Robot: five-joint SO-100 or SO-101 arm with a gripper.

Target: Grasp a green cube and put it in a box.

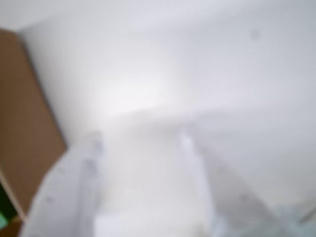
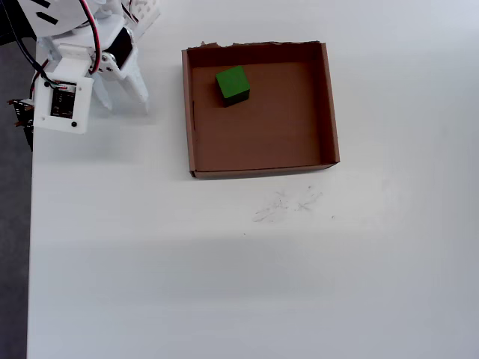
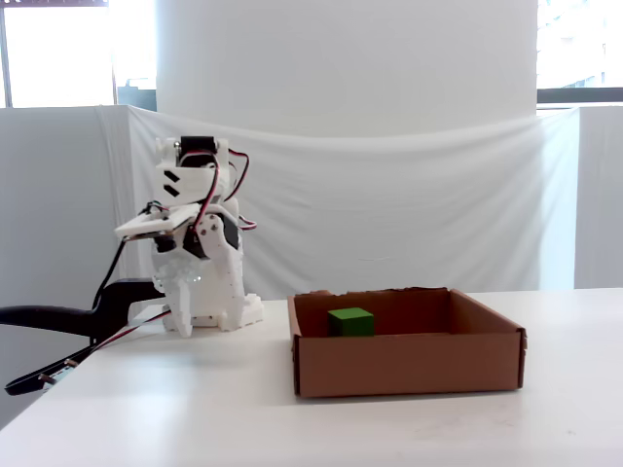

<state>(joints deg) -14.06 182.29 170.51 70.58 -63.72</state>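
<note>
The green cube (image 2: 233, 84) lies inside the box (image 2: 329, 105), near its far-left corner in the overhead view. In the fixed view the cube (image 3: 350, 321) shows just above the box's front wall (image 3: 409, 365). My gripper (image 2: 124, 105) is left of the box, well apart from it, pointing down at the white table. Its two white fingers stand apart with nothing between them. The wrist view is blurred: the gripper (image 1: 140, 140) shows two pale fingers with bare table between, and a brown surface (image 1: 22, 128) at the left edge. A bit of the cube is seen there, at the lower-left corner.
The white arm (image 3: 200, 243) is folded over its base at the table's left end. A dark clamp and wires (image 3: 58, 326) stick out past the table's left edge. Faint scuff marks (image 2: 284, 206) lie on the table in front of the box.
</note>
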